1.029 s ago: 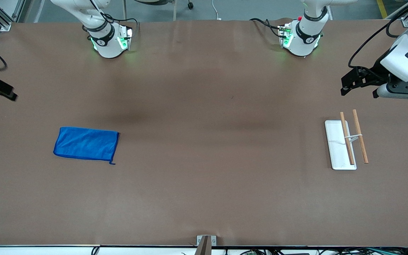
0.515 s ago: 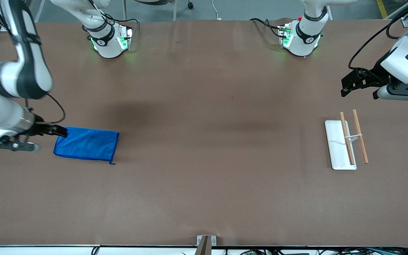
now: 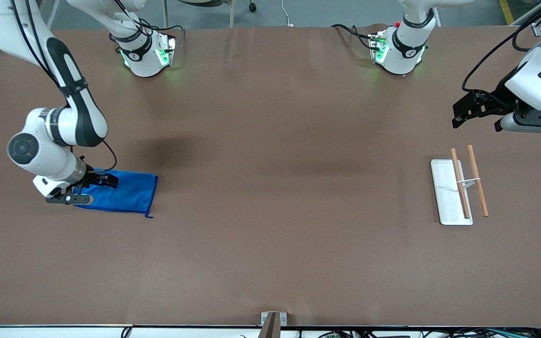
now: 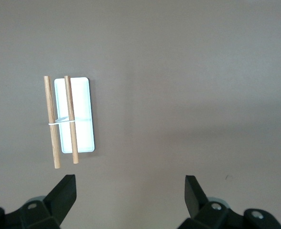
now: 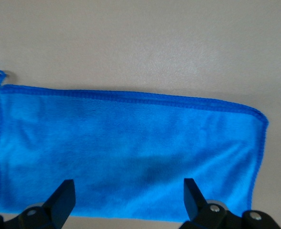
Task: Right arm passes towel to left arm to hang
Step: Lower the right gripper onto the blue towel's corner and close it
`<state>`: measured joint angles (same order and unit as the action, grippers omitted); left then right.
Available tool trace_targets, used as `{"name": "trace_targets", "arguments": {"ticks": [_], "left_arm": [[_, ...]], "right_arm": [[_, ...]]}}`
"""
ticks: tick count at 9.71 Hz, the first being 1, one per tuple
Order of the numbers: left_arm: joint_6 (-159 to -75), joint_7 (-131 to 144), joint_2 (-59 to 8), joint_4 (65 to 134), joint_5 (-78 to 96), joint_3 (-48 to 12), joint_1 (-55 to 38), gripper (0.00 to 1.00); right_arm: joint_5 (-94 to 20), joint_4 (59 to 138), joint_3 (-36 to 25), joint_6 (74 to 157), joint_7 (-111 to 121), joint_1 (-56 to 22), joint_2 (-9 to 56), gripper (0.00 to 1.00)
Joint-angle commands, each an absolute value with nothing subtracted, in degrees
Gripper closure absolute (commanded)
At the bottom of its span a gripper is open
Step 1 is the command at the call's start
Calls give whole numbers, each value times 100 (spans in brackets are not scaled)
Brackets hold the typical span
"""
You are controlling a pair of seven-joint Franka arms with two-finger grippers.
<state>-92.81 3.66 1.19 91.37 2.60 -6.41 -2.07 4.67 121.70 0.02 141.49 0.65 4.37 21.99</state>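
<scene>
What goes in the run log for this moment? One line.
stage: approach | right claw: open, over towel, no grasp | left claw: open, waiting above table near rack | towel: flat on table

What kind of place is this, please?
Probably a robotics lab bench: four robot arms fixed at a brown-covered table, a blue towel and a small rack laid out, and cables along the edge.

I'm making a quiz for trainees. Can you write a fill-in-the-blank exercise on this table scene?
1. The towel is coloured ____.
2. The right gripper is over the ____, fingers open.
3. The rack has ____ wooden bars.
4. The left gripper, open, holds ____.

Missing words: blue; towel; two; nothing
</scene>
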Motion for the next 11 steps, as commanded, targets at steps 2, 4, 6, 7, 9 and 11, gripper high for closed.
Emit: {"name": "trace_targets", "arguments": {"ticks": [2, 4, 6, 7, 9, 11], "left_arm": [[-9299, 396, 0, 9176, 264, -659, -193, 0], [-9299, 404, -9, 9167, 264, -659, -193, 0], [-9299, 396, -9, 9167, 264, -650, -193, 0], [-9299, 404, -9, 9176, 255, -659, -193, 0], [-9299, 396, -9, 9167, 264, -659, -185, 0], [-9299, 378, -52, 9097, 264, -659, -185, 0]], "right_arm": [[527, 12375, 9, 14983, 491, 615, 2557, 0], [527, 12366, 9, 15020, 501, 650, 2654, 0], [527, 12384, 0, 15126, 492, 642, 2707, 7], [527, 12375, 9, 15143, 492, 642, 2724, 20], [527, 12375, 9, 15179, 483, 650, 2804, 37], [527, 12366, 9, 15231, 475, 650, 2865, 52]]}}
